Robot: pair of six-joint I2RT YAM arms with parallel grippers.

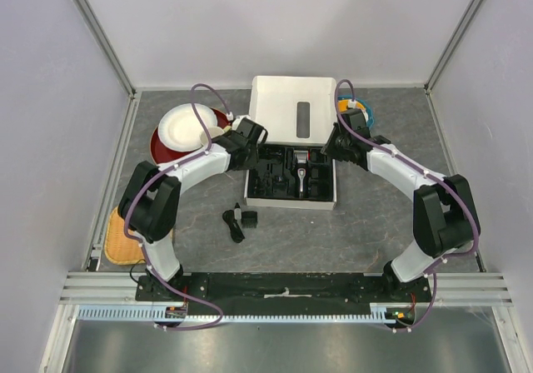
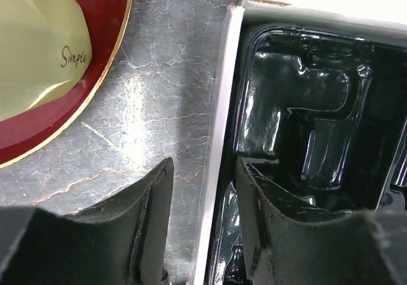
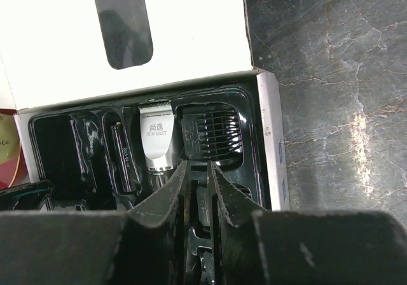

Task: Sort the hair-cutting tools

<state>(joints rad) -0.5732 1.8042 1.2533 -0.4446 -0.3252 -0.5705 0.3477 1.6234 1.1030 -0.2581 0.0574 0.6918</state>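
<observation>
The hair clipper (image 3: 154, 142) lies in the black tray (image 3: 57, 145), a comb attachment (image 3: 213, 132) beside it. The right gripper (image 3: 198, 167) hangs just short of them, fingers nearly together; whether they pinch anything I can't tell. The left gripper (image 2: 205, 167) straddles the box wall (image 2: 219, 107), half open, gripping nothing. The hair clipper looks weighty and slick: grip across its narrow body.

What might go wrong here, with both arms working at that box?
The left gripper straddles the white box's wall; closing or pulling could drag the box and jostle its contents.
The right gripper hangs close to the clipper and the comb attachment; it might catch the wrong piece or the black tray.
</observation>
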